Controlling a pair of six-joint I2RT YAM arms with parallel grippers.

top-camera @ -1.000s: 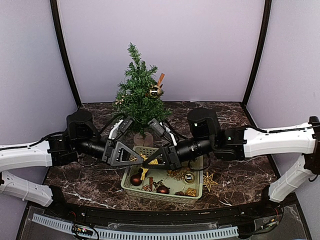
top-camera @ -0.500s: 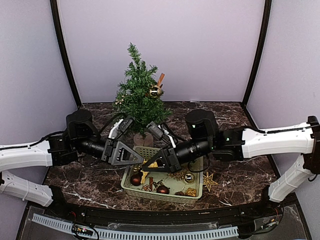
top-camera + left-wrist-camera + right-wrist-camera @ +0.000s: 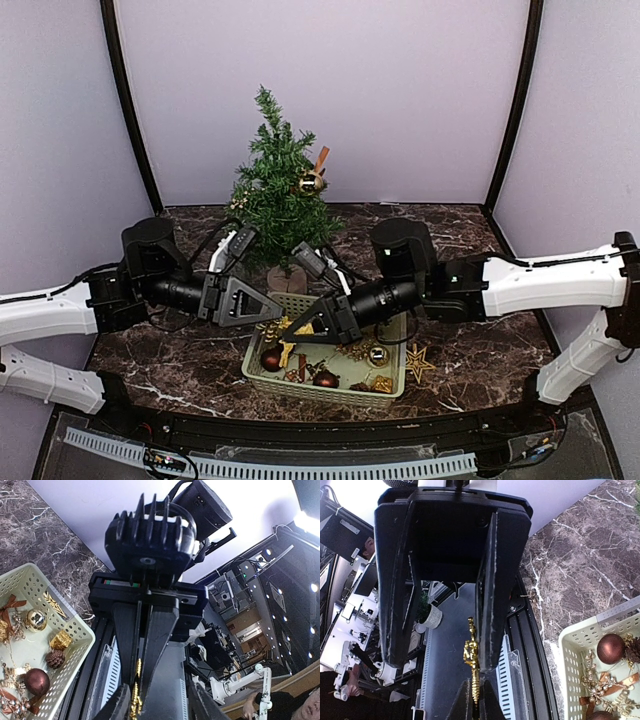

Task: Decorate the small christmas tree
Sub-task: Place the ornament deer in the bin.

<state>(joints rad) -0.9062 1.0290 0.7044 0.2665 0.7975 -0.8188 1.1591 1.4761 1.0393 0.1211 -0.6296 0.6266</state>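
The small christmas tree [image 3: 272, 195] stands at the back of the table with a gold ball [image 3: 312, 182] hanging on it. Above the cream basket [image 3: 320, 392] both grippers meet tip to tip. My right gripper [image 3: 475, 702] is shut on a thin gold ornament [image 3: 472, 655], seen edge-on. My left gripper [image 3: 159, 707] faces it with its jaws apart, and the right fingers and the gold ornament [image 3: 135, 680] sit between them. The ornament lies close beside one left finger [image 3: 489, 580]. In the top view the left gripper [image 3: 262, 308] and right gripper [image 3: 295, 330] are nearly touching.
The basket holds dark red balls [image 3: 271, 359], a gold ball [image 3: 378, 354] and several other small decorations. A gold star [image 3: 415, 362] lies on the marble table to the right of the basket. Purple walls close in the back and sides.
The left jaws have narrowed around the right gripper's tips. The right gripper has slid left and slightly down with the gold ornament. The left arm has drawn back a little to the left.
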